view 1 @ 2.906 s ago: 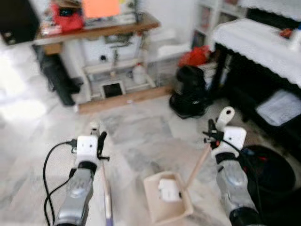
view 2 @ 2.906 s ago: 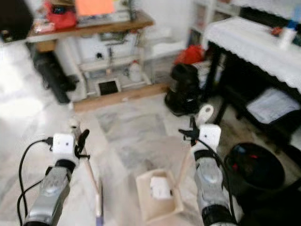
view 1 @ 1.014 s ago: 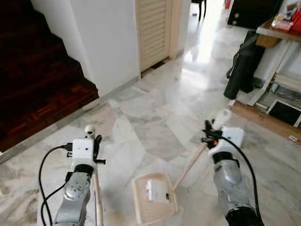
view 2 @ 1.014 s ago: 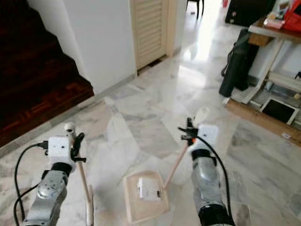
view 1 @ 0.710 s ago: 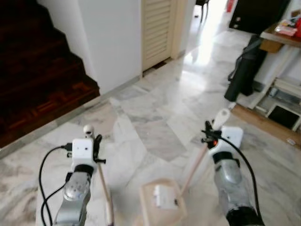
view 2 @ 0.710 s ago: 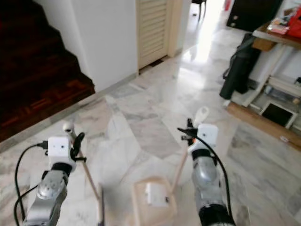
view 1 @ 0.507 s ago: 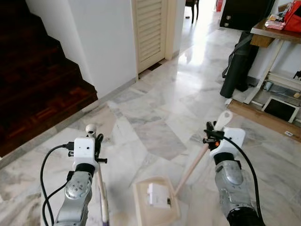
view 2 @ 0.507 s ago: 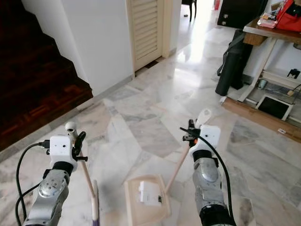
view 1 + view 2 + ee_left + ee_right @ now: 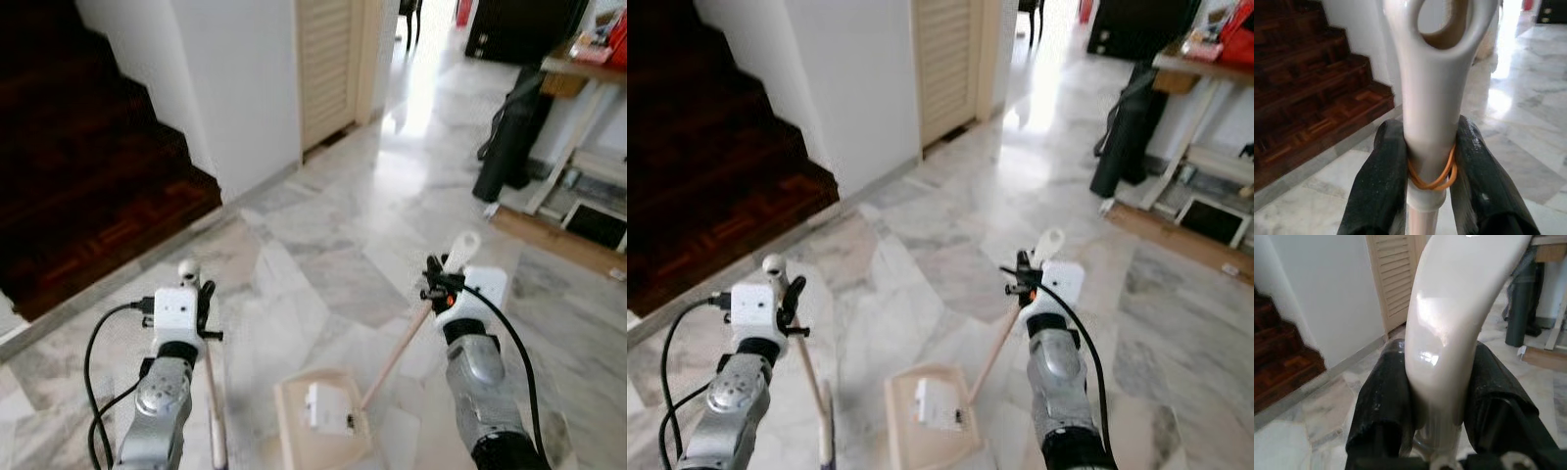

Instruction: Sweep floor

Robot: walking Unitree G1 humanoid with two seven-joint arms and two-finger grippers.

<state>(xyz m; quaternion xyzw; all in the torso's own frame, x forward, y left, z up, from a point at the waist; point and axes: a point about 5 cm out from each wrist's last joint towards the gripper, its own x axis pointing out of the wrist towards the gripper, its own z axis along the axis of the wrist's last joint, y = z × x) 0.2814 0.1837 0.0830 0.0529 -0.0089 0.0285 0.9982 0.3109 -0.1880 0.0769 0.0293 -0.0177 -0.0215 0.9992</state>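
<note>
The left pincer (image 9: pixel 1427 161) is clamped on the white-tipped broom handle (image 9: pixel 1432 98). The right pincer (image 9: pixel 1442 391) is clamped on the cream dustpan handle (image 9: pixel 1449 328). The beige plastic dustpan (image 9: pixel 318 431), lower centre, already carries a white scrap (image 9: pixel 323 407); emptying is judged outstanding.

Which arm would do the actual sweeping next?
The left: its tool grips the broom handle, while the right tool holds the dustpan's handle.
</note>
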